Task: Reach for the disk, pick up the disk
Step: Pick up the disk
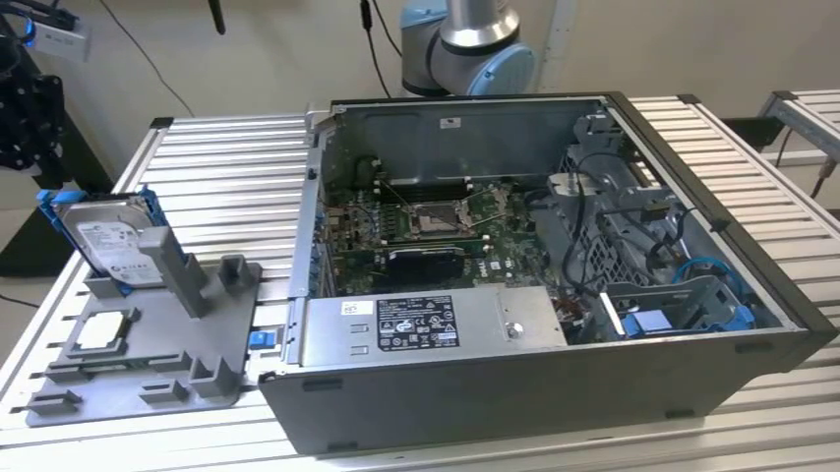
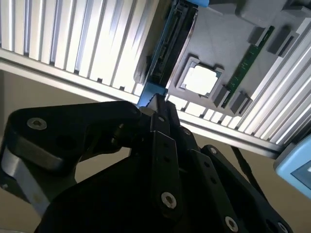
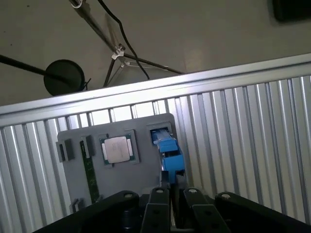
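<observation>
At the exterior view's left the disk [image 1: 116, 241] stands on edge in a grey holder [image 1: 171, 344], beside the open case [image 1: 552, 295]. In the first wrist view the gripper [image 3: 172, 190], fingers drawn close together and holding nothing, faces the disk's thin blue-edged top, which runs straight away from the fingertips. Whether they touch it I cannot tell.

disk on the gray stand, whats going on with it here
A robot arm is going after the disk. In the first wrist view the gripper sits right by the disk's blue edge, though I can't tell whether it touches. The disk stands upright in the gray holder, not yet lifted. A chip lies flat in the same holder, next to an open computer case.
</observation>
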### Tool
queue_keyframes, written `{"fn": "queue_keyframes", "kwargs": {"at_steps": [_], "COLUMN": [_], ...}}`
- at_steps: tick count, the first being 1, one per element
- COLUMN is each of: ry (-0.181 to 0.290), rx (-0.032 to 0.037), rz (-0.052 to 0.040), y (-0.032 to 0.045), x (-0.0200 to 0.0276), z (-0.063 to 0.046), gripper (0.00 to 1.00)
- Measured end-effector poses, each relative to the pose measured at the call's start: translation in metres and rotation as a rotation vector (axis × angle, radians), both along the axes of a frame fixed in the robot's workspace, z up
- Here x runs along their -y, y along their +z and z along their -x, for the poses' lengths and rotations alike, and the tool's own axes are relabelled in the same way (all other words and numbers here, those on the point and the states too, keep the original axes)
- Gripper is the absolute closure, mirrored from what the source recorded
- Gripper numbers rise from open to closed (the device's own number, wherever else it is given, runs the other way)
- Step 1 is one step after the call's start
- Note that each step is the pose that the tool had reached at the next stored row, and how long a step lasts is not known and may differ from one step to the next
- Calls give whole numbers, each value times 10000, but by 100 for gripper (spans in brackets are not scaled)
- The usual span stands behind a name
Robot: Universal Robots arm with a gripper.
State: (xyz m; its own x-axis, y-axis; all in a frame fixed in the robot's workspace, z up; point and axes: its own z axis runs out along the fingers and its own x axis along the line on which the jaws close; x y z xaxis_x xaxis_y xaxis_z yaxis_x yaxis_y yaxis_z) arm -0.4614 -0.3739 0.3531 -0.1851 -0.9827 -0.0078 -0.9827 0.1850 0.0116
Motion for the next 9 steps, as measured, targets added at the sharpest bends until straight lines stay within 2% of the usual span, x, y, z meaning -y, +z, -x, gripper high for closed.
{"fn": "queue_keyframes", "kwargs": {"at_steps": [6, 9], "ry": [9, 22], "rx": [-3, -2], "rz": [1, 0], "y": [-1, -32], "x": [0, 0], "z": [2, 9], "gripper": [0, 0]}}
